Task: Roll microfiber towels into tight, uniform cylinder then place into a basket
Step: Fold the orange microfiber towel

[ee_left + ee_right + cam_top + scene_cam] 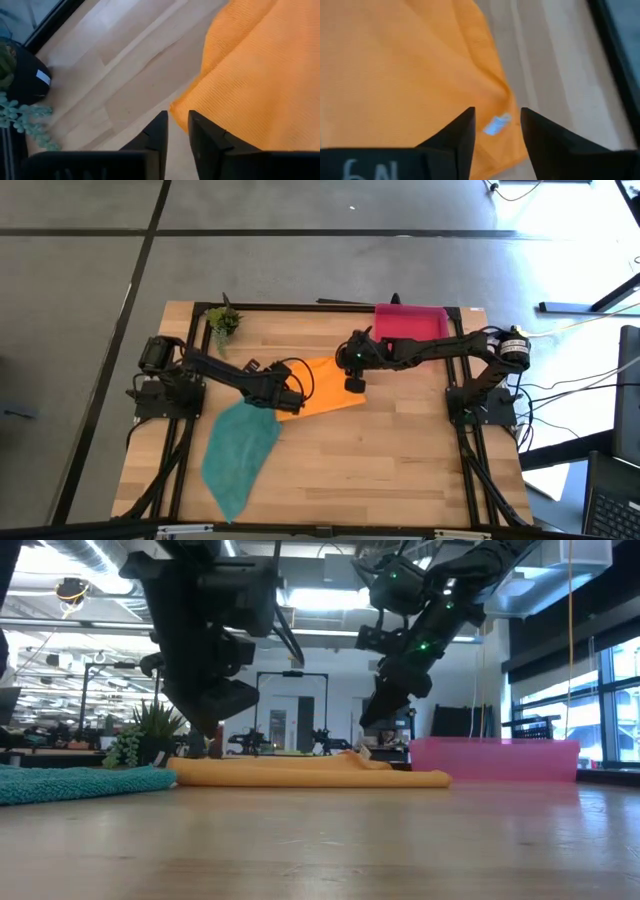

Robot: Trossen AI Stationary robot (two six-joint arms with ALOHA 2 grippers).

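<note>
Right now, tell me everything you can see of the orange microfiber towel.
The bright orange microfiber towel lies unrolled mid-table, ribbed and soft-looking, mostly flat with a few folds. A small pale tag sits near one corner. The left gripper and right gripper hover open above opposite ends. The teal towel lies against its near-left corner.

A robotics lab or open workshop hall: a wooden counter on grey concrete floor, exposed ceiling ducts, and distant equipment racks.
</note>
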